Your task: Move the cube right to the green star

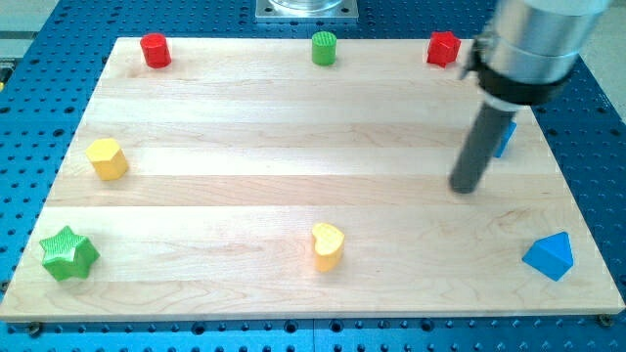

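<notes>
A pale wooden bench [293,147] with visible grain is shown on a blue perforated base [597,147]. The blue cube [506,138] lies near the bench's right edge, largely hidden behind the dark rod; my tip [467,188] is seen just below and to the left of it, whether touching cannot be told. The tool is a plain rod with nothing to open or close, and holds nothing. The green star [68,254], ribbed in texture, sits at the bottom-left corner, well apart from the cube. Along the top edge are placed a red cylinder [155,50], a green cylinder [324,47] and a red block [443,48]. A yellow block [108,158] lies near the left edge, a yellow heart [328,245] near the bottom edge, and a blue wedge-like block [549,256] at the bottom-right corner.
</notes>
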Tool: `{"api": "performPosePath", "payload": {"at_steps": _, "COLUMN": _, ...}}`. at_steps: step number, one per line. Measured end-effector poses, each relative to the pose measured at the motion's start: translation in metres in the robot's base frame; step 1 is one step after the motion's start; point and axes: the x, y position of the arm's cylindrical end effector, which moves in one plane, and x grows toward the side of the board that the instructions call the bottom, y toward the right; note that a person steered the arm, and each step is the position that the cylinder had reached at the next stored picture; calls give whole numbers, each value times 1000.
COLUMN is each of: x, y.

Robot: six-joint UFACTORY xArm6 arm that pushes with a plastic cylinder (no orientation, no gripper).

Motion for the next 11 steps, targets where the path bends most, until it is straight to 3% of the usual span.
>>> {"api": "performPosePath", "payload": {"at_steps": 1, "x": 7, "y": -85}}
{"api": "performPosePath", "payload": {"at_steps": 2, "x": 7, "y": -93}}
{"api": "performPosePath", "payload": {"at_steps": 5, "x": -31, "y": 92}}
{"api": "performPosePath", "payload": {"at_steps": 6, "x": -34, "y": 126}}
{"api": "performPosePath", "payload": {"at_steps": 7, "x": -70, "y": 133}}
{"api": "performPosePath", "payload": {"at_steps": 8, "x": -65, "y": 38}}
{"api": "performPosePath", "payload": {"at_steps": 10, "x": -92, "y": -45}}
{"api": "performPosePath", "payload": {"at_steps": 11, "x": -26, "y": -114}}
